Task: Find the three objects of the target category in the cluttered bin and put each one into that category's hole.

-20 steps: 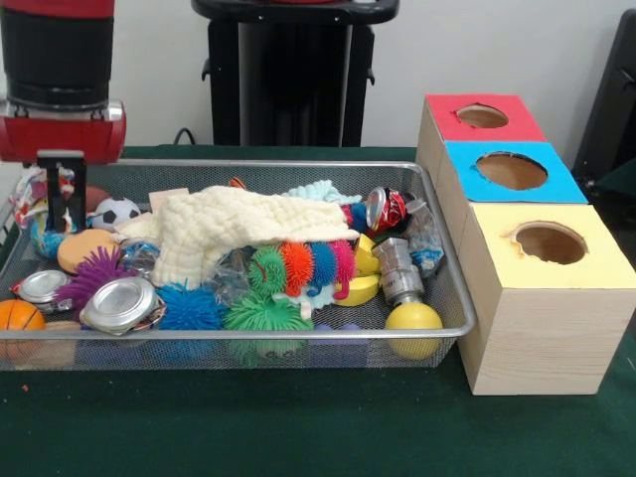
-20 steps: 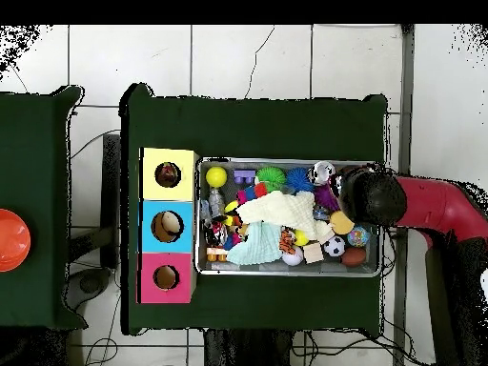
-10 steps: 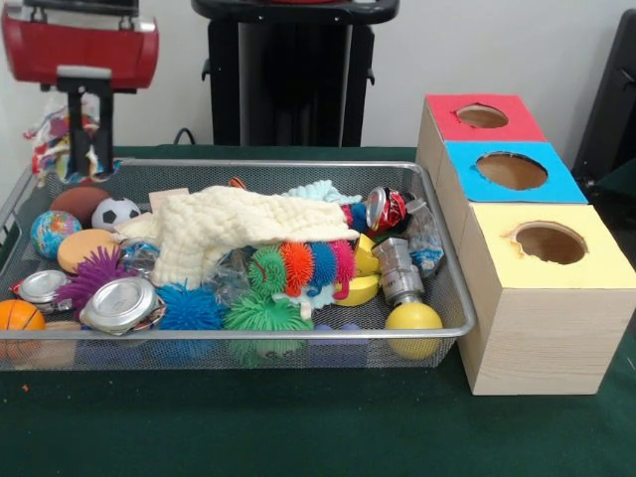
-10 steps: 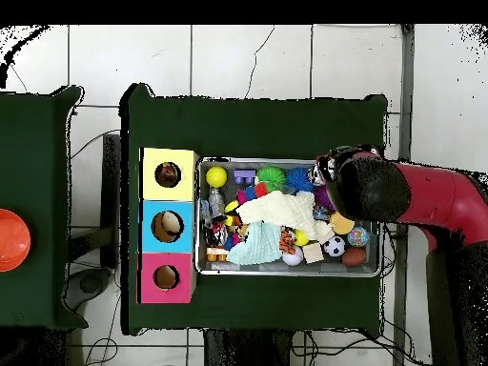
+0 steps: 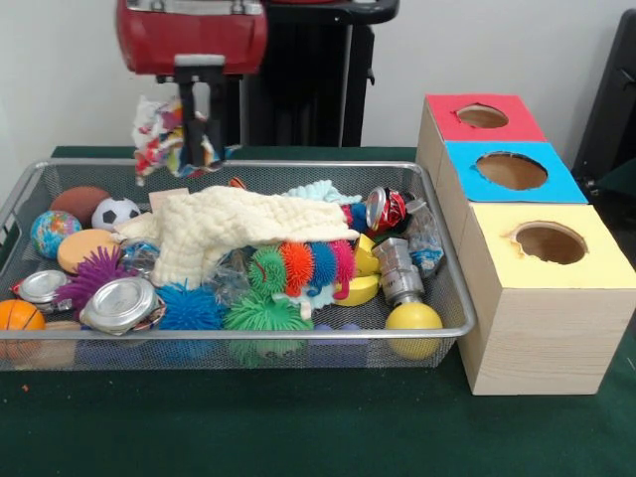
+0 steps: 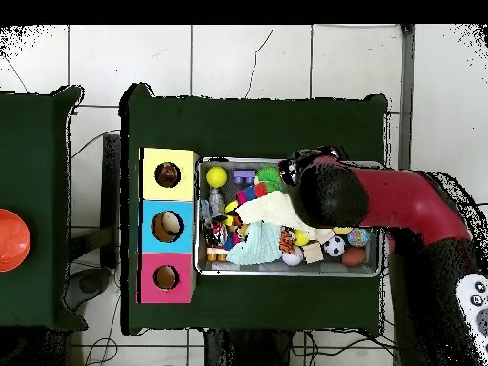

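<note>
Left to right from the fingers: below and left of them sit an orange basketball-pattern ball (image 5: 20, 316), a small globe ball (image 5: 52, 233), a purple spiky rubber ball (image 5: 94, 272) and a flattened silver can lid (image 5: 121, 303), all lying in the silver wire-mesh bin (image 5: 248, 348). The red and black gripper (image 5: 201, 129) hangs above the bin's near side, fingers clamped on a crumpled white, red and blue wrapper (image 5: 164, 139) that dangles clear of the clutter. Directly below the fingers lies a cream waffle-weave cloth (image 5: 238, 229) over the pile; below and right are a multicoloured spiky caterpillar toy (image 5: 298, 266), a crushed red soda can (image 5: 388, 210) and a yellow plastic ball (image 5: 413, 320). Far right of the fingers stands a wooden box with red (image 5: 483, 116), blue (image 5: 512, 170) and yellow (image 5: 550, 242) holes. Overhead view shows something inside each hole, can't tell what, so the count already delivered is unclear. My read: one item lifted, transport and drop not yet done, more searching likely after.
</note>
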